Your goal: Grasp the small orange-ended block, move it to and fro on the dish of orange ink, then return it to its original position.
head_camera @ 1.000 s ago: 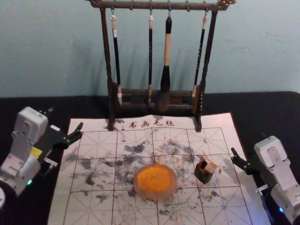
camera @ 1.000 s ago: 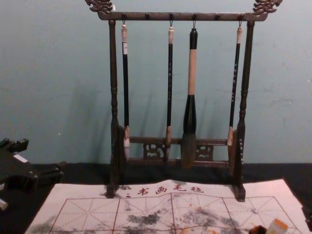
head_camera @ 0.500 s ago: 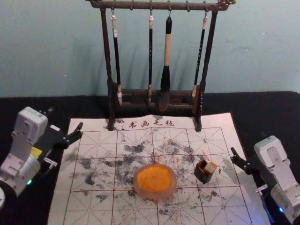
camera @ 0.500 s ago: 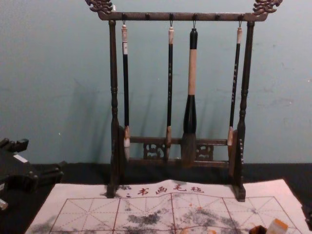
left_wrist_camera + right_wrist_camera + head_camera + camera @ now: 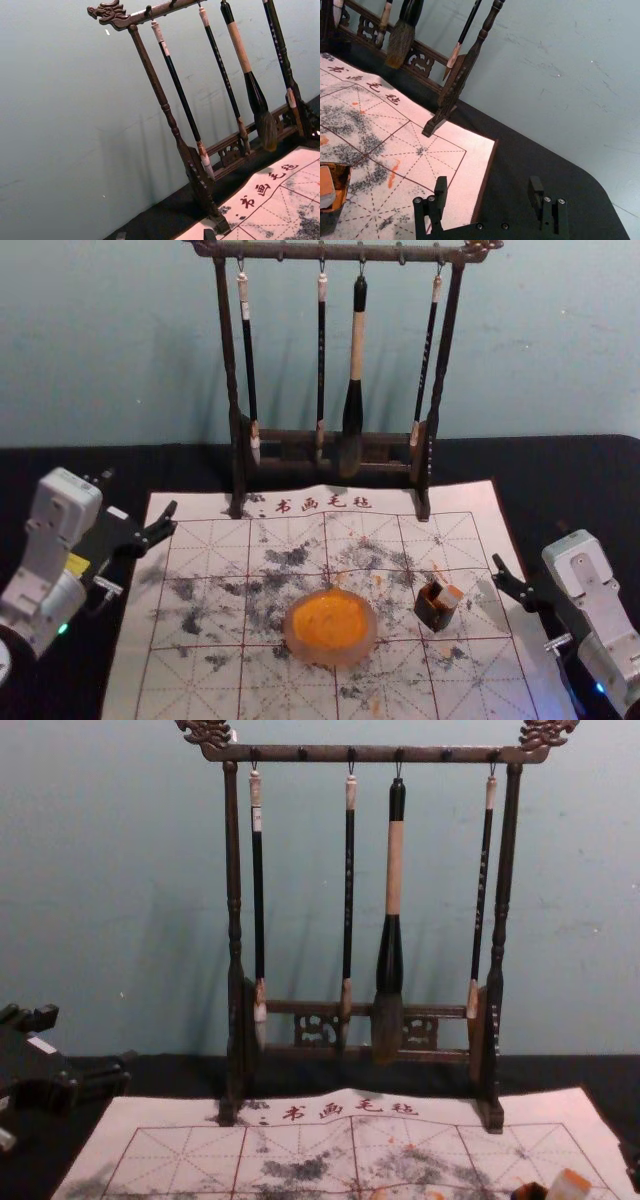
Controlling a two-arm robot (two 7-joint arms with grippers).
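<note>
The orange-and-white block [image 5: 451, 595] stood in a small, dark, square pot [image 5: 433, 615], its long axis tilted, its upper end leaning toward the right edge of the white gridded mat [image 5: 485, 502]. The round, pale-rimmed dish of orange ink [image 5: 330, 624] lay near the pot's left side. The right gripper [image 5: 530, 547] was beside the mat's right edge, jaws apart; the left gripper [image 5: 140, 491], jaws likewise parted, was near its far left corner. Dark red characters along the far edge read 书画毛毡.

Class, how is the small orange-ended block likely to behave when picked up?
The block looks straight-edged, so it is probably stiff. Its orange end may be slippery if wet. It leans in a small box, which might tip as the block leaves.
</note>
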